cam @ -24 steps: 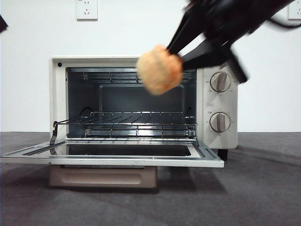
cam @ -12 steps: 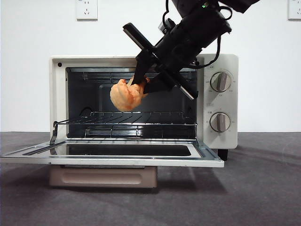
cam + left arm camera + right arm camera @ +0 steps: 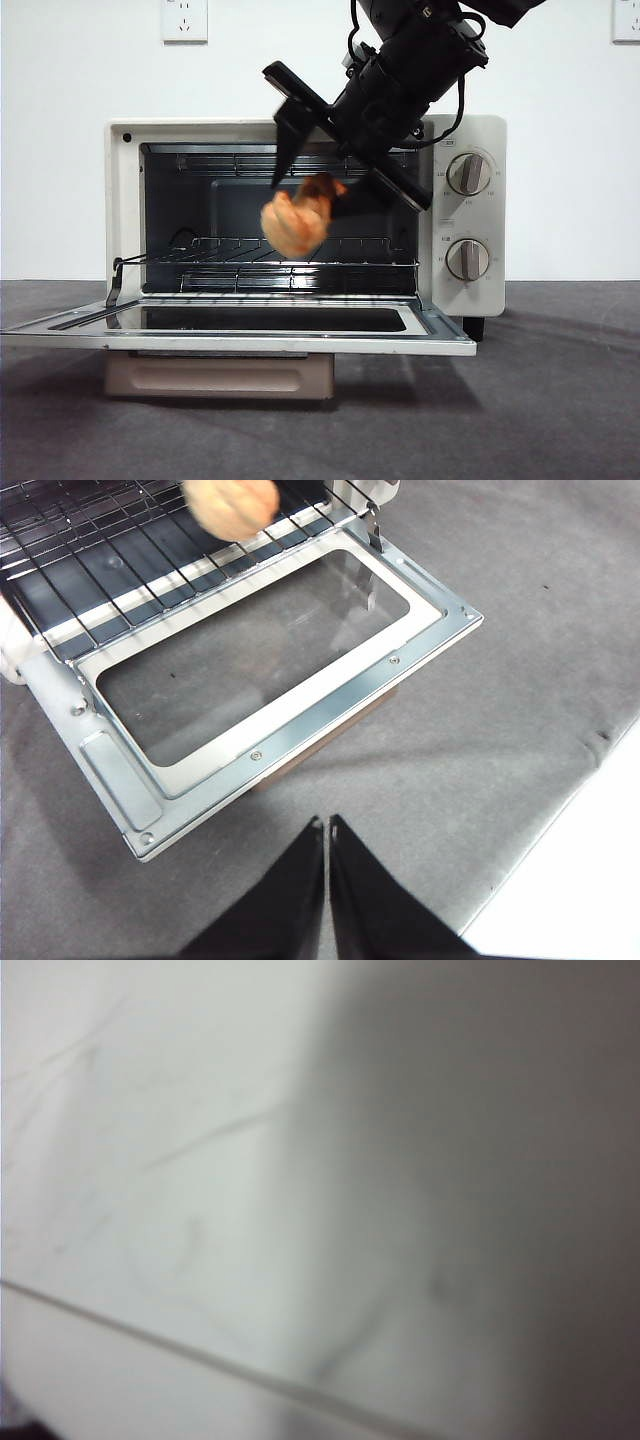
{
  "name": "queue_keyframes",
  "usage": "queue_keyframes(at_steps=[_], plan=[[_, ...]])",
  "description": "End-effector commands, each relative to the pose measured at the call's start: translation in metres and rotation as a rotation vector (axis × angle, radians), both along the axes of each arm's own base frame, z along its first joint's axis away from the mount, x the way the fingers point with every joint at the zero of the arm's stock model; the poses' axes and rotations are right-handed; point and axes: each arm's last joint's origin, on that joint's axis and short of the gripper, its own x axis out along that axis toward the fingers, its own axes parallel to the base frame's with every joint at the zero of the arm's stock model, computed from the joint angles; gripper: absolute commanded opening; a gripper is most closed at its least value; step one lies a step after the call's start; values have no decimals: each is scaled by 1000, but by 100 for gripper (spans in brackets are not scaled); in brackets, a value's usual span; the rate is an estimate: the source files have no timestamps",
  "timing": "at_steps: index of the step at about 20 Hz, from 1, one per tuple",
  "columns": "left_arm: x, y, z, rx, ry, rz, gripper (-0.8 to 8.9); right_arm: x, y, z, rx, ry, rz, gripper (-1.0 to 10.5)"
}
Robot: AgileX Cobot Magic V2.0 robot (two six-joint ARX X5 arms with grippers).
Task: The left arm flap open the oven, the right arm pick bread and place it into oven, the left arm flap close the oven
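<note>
Oven (image 3: 465, 215): centre of the front view, door (image 3: 240, 330) flapped down flat; opening step judged done.
Bread (image 3: 295, 225): mid-frame at the oven mouth, blurred, just above the rack (image 3: 240, 262), apparently not yet resting; rack otherwise bare.
Right gripper (image 3: 315, 165): upper centre, over the bread; its jaws are spread.
Left gripper (image 3: 327, 830): jaws pressed together, waiting before the door.
Remaining: settle bread, withdraw, close door.

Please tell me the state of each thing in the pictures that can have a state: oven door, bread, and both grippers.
Oven door: flapped fully open, lying flat.
Bread: in the air above the oven rack, blurred, below the right gripper.
Right gripper: open, at the oven mouth.
Left gripper: shut, holding nothing, in front of the open door.
</note>
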Motion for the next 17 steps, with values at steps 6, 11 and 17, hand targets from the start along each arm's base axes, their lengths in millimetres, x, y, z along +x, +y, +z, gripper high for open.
queue_keyframes(at_steps=[6,11,17], plan=[[-1,0,4,-2,-2,-4,17,-3,4,-2,-35,35,46,443],[-1,0,4,-2,-3,-3,17,-9,-1,11,-37,20,53,447],[-1,0,4,-3,-4,-3,17,-22,-11,24,-79,48,70,468]])
